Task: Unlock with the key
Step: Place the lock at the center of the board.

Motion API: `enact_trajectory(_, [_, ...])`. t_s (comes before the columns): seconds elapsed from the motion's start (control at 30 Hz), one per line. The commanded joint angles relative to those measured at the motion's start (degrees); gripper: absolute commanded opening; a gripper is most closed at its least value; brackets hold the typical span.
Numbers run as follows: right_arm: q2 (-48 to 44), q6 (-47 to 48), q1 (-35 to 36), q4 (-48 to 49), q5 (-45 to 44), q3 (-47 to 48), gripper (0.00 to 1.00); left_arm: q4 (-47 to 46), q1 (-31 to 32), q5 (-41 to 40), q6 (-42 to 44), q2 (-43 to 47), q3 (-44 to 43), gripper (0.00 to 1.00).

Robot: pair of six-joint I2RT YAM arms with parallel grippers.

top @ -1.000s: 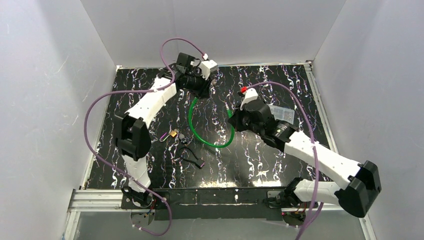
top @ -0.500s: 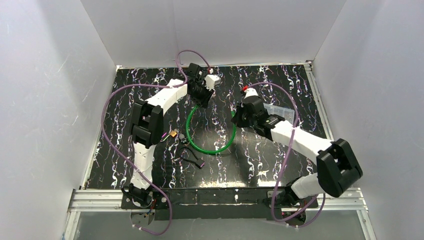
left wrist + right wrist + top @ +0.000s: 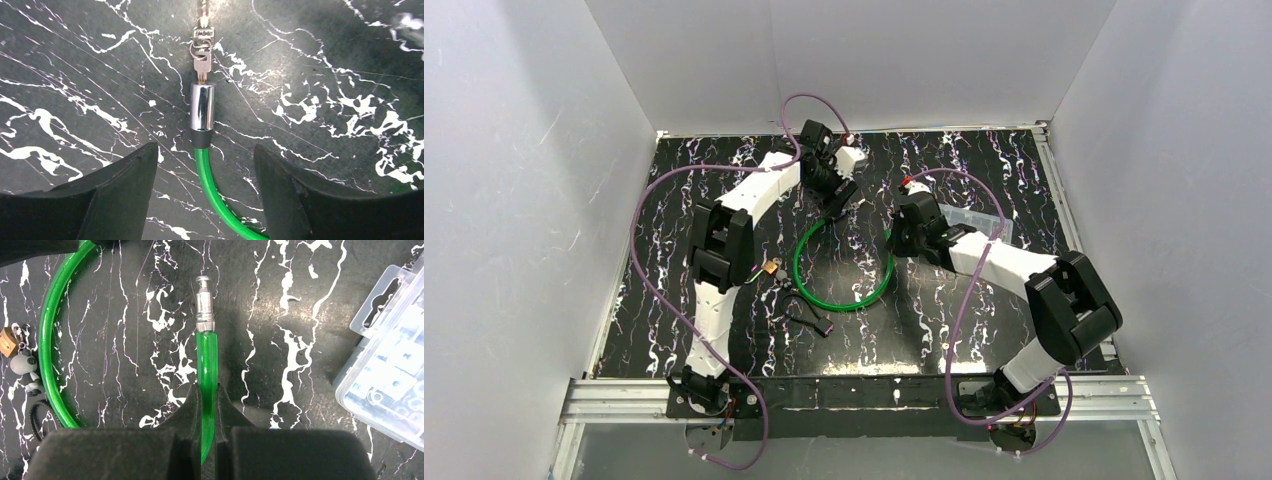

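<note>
The green cable lock point(image 3: 844, 305) lies on the black marbled table point(image 3: 904, 340), its steel pin end point(image 3: 205, 302) apart from the chrome barrel point(image 3: 202, 107) holding the silver key point(image 3: 201, 60): unlocking looks done. The right gripper point(image 3: 207, 392) pinches the cable behind the pin; the left gripper point(image 3: 205, 160) hangs wide over the barrel end. Next, release cleanly.

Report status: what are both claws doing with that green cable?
Left claw open over lock barrel, key inserted. Right claw shut on cable, pin end free. Plastic box off to side.
</note>
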State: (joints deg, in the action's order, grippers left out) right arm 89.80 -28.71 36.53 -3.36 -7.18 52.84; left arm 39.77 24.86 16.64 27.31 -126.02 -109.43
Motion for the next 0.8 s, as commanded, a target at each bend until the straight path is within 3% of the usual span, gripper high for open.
enact_trajectory(0.0, [1.4, 1.8, -0.3, 0.1, -2.6, 3.2, 0.01, 6.4, -0.8, 3.7, 3.1, 3.3, -5.2, 0.69])
enact_trajectory(0.23, [3.8, 4.8, -1.4, -3.4, -4.3, 7.5, 0.01, 15.5, -2.1, 9.0, 2.3, 12.3, -10.8, 0.71])
enact_trajectory(0.27, [4.3, 5.3, -1.6, -4.4, -4.2, 8.6, 0.01, 16.4, -2.4, 9.3, 1.7, 14.2, -10.9, 0.79])
enact_trajectory(0.3, [4.7, 5.6, -1.9, -5.3, -4.4, 9.7, 0.01, 17.7, -3.0, 9.8, 1.4, 15.9, -10.8, 0.93])
enact_trajectory(0.33, [5.1, 5.9, -2.2, -6.3, -4.9, 10.6, 0.01, 19.2, -3.7, 10.3, 1.2, 17.6, -10.7, 0.98])
enact_trajectory(0.47, [6.5, 7.1, -3.3, -9.5, -6.0, 13.9, 0.07, 27.0, -6.3, 9.7, 1.5, 24.4, -9.5, 0.98])
enact_trajectory(0.67, [5.4, 8.3, -3.7, -12.9, -4.8, 17.7, 0.34, 35.6, -9.8, 8.6, 4.8, 34.9, -0.4, 0.98])
enact_trajectory(0.77, [2.9, 8.0, -3.6, -14.2, -3.5, 18.2, 0.43, 39.3, -10.8, 7.6, 5.7, 38.8, 2.4, 0.98])
